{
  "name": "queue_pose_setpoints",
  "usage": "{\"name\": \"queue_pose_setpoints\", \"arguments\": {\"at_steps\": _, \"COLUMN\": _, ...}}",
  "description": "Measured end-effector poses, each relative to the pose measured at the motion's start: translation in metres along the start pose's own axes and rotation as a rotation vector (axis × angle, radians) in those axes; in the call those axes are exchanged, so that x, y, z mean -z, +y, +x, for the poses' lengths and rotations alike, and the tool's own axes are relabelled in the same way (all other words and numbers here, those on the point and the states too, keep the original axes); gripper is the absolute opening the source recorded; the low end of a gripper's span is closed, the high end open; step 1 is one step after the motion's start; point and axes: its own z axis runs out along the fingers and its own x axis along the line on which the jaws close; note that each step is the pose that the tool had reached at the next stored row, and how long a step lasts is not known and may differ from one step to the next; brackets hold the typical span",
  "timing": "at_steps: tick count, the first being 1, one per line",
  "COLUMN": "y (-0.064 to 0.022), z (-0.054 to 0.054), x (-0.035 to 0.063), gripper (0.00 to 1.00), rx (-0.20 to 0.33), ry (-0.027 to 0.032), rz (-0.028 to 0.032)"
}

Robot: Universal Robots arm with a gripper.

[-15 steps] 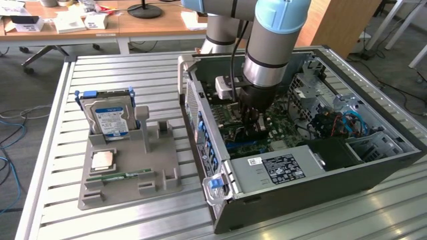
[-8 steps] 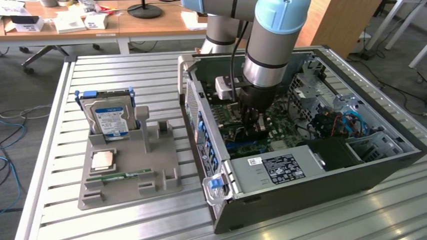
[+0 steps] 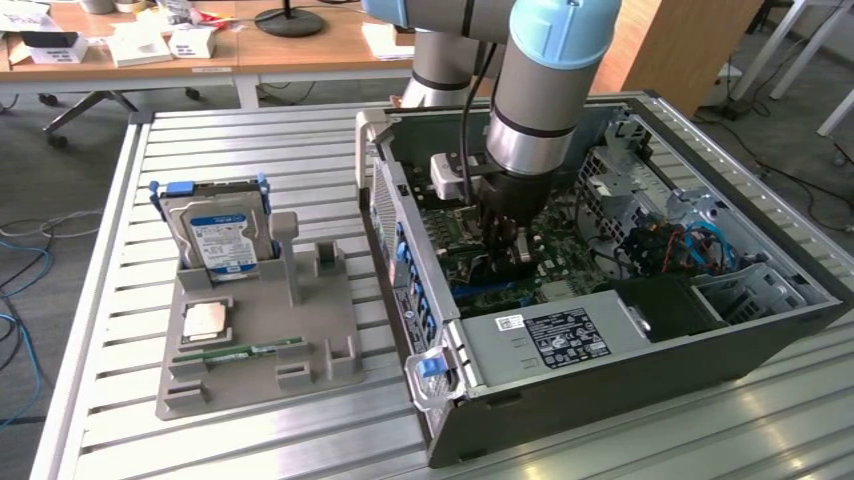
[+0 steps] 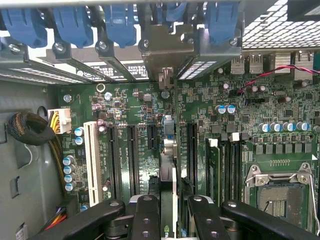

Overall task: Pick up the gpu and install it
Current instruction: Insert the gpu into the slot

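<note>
A: Grey steel case lies open on its side, arm reaching down into it over the motherboard.

B: And the gpu?

A: Edge-on between the gripper fingers, which are clamped on it, bracket toward the rear slot covers.

B: Risks?

A: If the card edge sits just beside the slot, pressing could bend it; the bracket might also catch the rear frame.
</note>
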Motion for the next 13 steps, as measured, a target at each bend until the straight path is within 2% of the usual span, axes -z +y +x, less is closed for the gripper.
{"name": "queue_pose_setpoints", "arguments": {"at_steps": 13, "y": 0.0001, "z": 0.0, "x": -0.0007, "gripper": 0.26, "rx": 0.0, "ry": 0.0, "rz": 0.0001}}
